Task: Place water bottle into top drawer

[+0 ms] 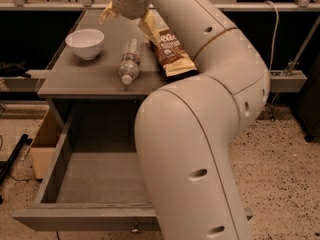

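Observation:
The water bottle (pixel 129 60) lies on its side on the grey table top (pixel 90 79), white cap toward the camera. My gripper (pixel 127 20) hangs over the back of the table, just behind and above the bottle. Its pale fingers (pixel 107 13) are spread apart, open and empty. The top drawer (pixel 95 176) is pulled out below the table top and nothing lies in it. Its front panel (pixel 75 219) carries a small metal knob (pixel 134 229). My big white arm covers the drawer's right part.
A white bowl (pixel 85 42) stands on the table's left. A brown snack bag (pixel 172 51) lies right of the bottle. A tan cardboard box (pixel 43 144) sits on the floor left of the drawer. A black object (pixel 12 159) lies on the speckled floor.

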Robot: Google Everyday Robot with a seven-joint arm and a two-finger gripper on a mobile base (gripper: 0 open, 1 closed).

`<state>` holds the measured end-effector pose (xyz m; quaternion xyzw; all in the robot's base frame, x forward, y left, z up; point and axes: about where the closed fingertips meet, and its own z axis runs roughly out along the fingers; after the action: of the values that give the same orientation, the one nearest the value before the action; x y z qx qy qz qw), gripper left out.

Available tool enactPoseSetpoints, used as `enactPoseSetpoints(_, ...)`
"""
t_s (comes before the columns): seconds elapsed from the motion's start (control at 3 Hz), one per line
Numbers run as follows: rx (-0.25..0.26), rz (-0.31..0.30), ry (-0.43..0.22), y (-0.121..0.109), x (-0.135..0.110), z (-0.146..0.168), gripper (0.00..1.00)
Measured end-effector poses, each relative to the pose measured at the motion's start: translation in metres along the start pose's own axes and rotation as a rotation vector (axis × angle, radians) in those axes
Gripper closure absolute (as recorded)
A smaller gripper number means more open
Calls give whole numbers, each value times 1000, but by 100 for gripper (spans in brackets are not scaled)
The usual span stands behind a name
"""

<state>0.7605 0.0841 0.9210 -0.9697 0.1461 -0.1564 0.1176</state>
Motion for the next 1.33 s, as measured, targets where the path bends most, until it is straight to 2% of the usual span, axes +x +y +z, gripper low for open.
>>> enactPoseSetpoints(0.33,36,5,-21,-7,-3,9,0)
enactPoseSetpoints(0.67,37,5,-22,-7,-3,9,0)
enactPoseSetpoints(1.33,160,14,-63,-7,-13,17,0)
